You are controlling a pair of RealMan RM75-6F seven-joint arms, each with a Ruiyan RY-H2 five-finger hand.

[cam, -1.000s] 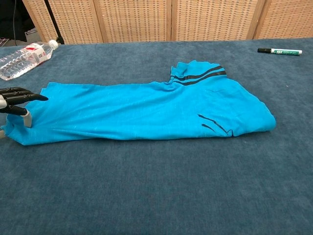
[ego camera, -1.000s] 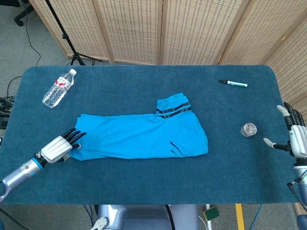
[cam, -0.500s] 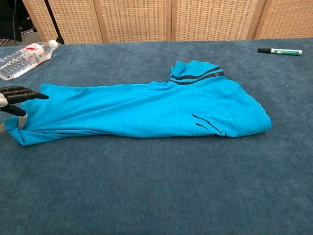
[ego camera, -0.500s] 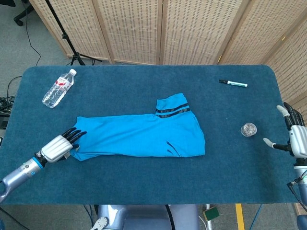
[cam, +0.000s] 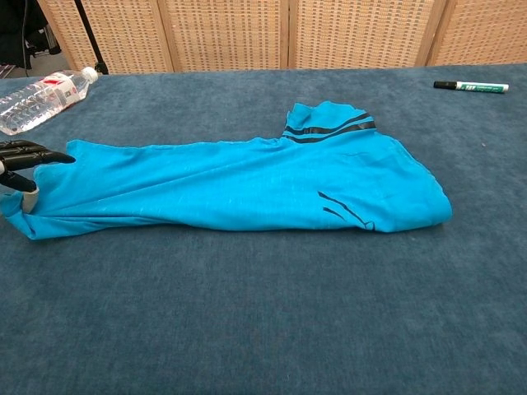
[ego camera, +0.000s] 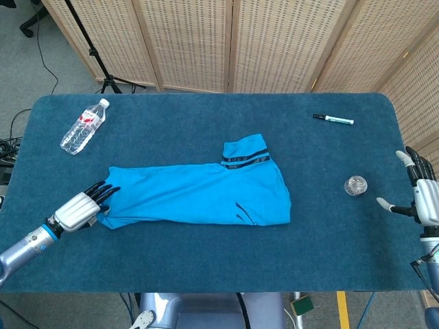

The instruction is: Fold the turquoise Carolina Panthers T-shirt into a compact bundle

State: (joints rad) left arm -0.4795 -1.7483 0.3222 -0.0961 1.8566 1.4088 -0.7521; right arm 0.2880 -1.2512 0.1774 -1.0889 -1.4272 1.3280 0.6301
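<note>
The head view takes in the whole blue table (ego camera: 206, 267) and both arms. The chest view is lower and closer: it shows only the fingertips of the left hand (cam: 25, 164) at its left border, and the right hand does not appear in it at all.

The turquoise T-shirt (ego camera: 199, 195) lies folded into a long band across the middle of the table, running from near the left edge toward the centre, with a striped sleeve (ego camera: 245, 152) sticking up toward the far edge. The chest view adds detail here: dark stripes on the sleeve and a dark printed mark on the right part of the shirt, plus bunched folds along its near left end.

The left hand (ego camera: 81, 209) sits at the shirt's left end. Its dark fingers (cam: 37, 154) lie over the cloth edge with the thumb below, pinching the fabric.

The right hand (ego camera: 420, 195), seen only from the head, hangs at the table's right edge with fingers spread, holding nothing, well apart from the shirt.

A water bottle (ego camera: 84, 126) lies near the far left corner, a marker pen (ego camera: 333, 119) near the far right corner, and a small clear round object (ego camera: 355, 185) near the right edge.
</note>
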